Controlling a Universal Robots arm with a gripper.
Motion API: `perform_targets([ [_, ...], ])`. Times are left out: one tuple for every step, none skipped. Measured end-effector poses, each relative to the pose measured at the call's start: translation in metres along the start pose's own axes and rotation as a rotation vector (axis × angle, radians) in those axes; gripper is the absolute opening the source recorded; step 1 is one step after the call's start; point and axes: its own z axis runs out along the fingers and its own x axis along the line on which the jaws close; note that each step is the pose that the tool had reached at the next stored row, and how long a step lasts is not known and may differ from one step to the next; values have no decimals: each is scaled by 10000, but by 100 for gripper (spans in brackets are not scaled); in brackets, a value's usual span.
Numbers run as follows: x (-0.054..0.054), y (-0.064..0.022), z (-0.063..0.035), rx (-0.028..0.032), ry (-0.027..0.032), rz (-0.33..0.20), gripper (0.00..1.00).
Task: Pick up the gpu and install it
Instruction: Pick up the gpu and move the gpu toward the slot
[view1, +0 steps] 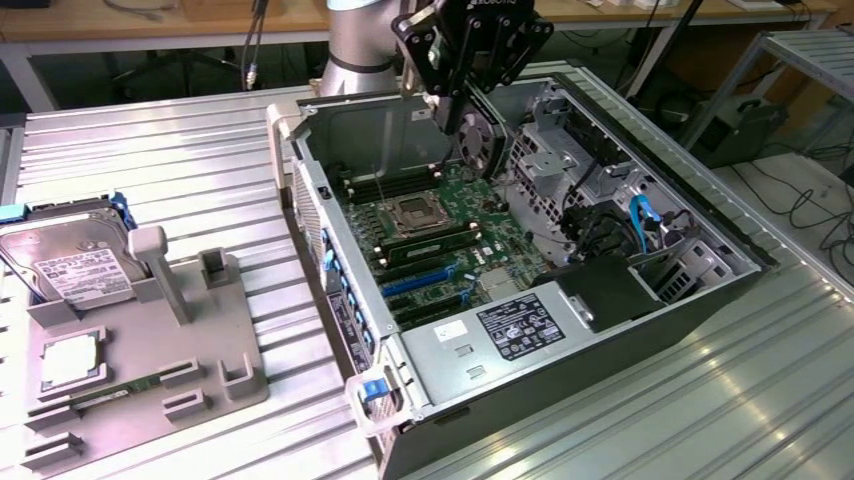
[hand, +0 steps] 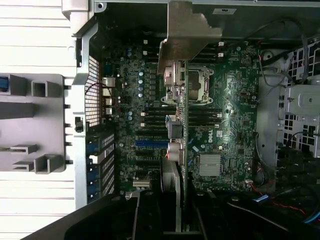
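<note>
My gripper (view1: 451, 105) hangs over the open computer case (view1: 627, 355), shut on the gpu (view1: 478, 140). The card stands on edge, its dark round fan facing the exterior view's left, a little above the green motherboard (view1: 427, 240). In the wrist view the gpu (hand: 176, 150) runs edge-on away from my gripper (hand: 172, 215), and its silver end bracket (hand: 187, 35) reaches toward the case's rear wall. The card floats over the CPU socket (hand: 197, 85), with the blue expansion slots (hand: 150, 143) off to one side of it.
A grey parts fixture (view1: 147, 350) lies on the ribbed metal table at the exterior view's left, with a silver hard drive (view1: 74, 265) and a slim green memory stick (view1: 127, 390). The power supply (view1: 521, 330), drive cages (view1: 561, 150) and blue cables (view1: 641, 225) crowd the case.
</note>
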Motion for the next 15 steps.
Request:
perform_targets([
  [-10, 0, 0, 1, 0, 0, 28],
  [-18, 0, 0, 0, 0, 0, 28],
  [-30, 0, 1, 0, 0, 0, 28],
  [-43, 0, 1, 1, 0, 0, 28],
  [-57, -1, 1, 1, 0, -1, 28],
  [-69, -1, 2, 1, 0, -1, 28],
  [-83, -1, 2, 0, 0, -1, 28],
  [-93, -2, 2, 0, 0, -1, 28],
  [-105, -2, 3, 0, 0, -1, 28],
  [-116, -2, 3, 0, 0, -1, 28],
  [-128, -2, 3, 0, 0, 0, 28],
  [-139, -2, 4, 0, 0, 0, 28],
  [-151, -2, 4, 0, 0, 0, 28],
  [-161, -3, 4, 1, 0, 0, 28],
  [-172, -3, 5, 0, 0, 0, 28],
])
